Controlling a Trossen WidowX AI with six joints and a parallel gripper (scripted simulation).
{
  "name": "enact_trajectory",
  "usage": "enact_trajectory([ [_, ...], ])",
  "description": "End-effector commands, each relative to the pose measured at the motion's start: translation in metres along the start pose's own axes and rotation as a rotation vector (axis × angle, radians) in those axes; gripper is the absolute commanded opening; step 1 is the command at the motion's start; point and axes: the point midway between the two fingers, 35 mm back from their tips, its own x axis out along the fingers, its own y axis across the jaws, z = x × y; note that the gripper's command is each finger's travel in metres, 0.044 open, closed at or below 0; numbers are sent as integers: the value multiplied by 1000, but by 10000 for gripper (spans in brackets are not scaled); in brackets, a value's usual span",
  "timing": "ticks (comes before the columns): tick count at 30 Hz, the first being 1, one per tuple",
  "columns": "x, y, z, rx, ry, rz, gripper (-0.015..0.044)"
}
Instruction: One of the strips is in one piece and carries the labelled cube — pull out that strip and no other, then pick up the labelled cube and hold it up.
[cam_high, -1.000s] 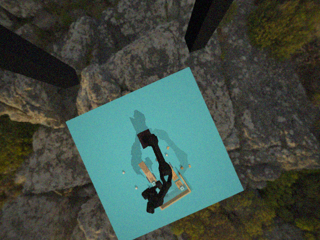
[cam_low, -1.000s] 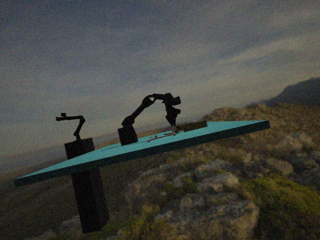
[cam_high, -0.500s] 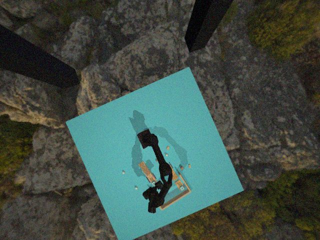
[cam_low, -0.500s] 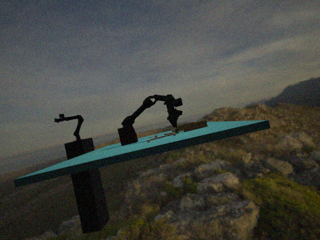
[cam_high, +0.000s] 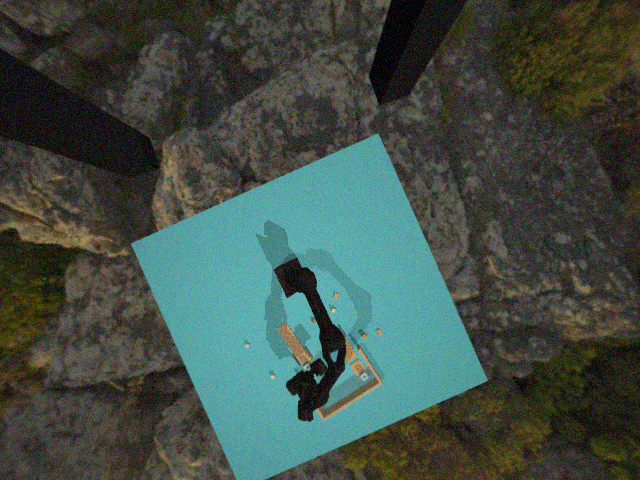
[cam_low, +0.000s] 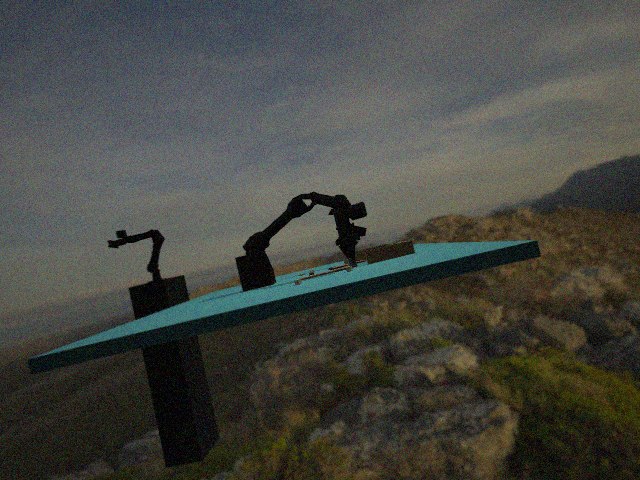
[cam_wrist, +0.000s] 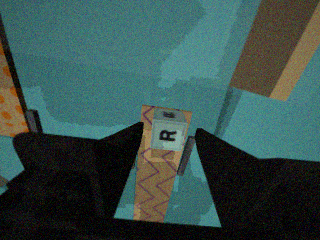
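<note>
A strip with purple zigzags (cam_wrist: 155, 187) (cam_high: 292, 339) lies on the blue table and shows no gap where visible. A pale grey cube labelled R (cam_wrist: 167, 134) (cam_high: 306, 367) sits near its far end. My gripper (cam_wrist: 169, 129) (cam_low: 351, 266) is low at that end, partly open, with one finger on each side of the cube. Gaps show between the fingers and the cube in the wrist view. An orange-spotted strip (cam_wrist: 11, 111) (cam_high: 349, 351) lies apart. A separate piece (cam_high: 356, 367) beyond it carries another pale cube (cam_high: 363, 376).
A wooden wall (cam_wrist: 285, 50) (cam_high: 351, 399) (cam_low: 390, 251) stands beyond the strips. A thin grey rail (cam_wrist: 186, 156) stands right beside the zigzag strip. Several small blocks lie around, among them one at the left (cam_high: 247, 344) and one at the right (cam_high: 378, 331).
</note>
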Motion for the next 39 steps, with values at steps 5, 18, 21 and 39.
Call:
enact_trajectory([
  [5, 15, 2, -2, 6, 3, 7, 250],
  [18, 14, 1, -1, 0, 3, 3, 125],
  [21, 14, 1, -1, 0, 3, 3, 105],
  [39, -19, 20, -41, 7, 6, 4, 0],
])
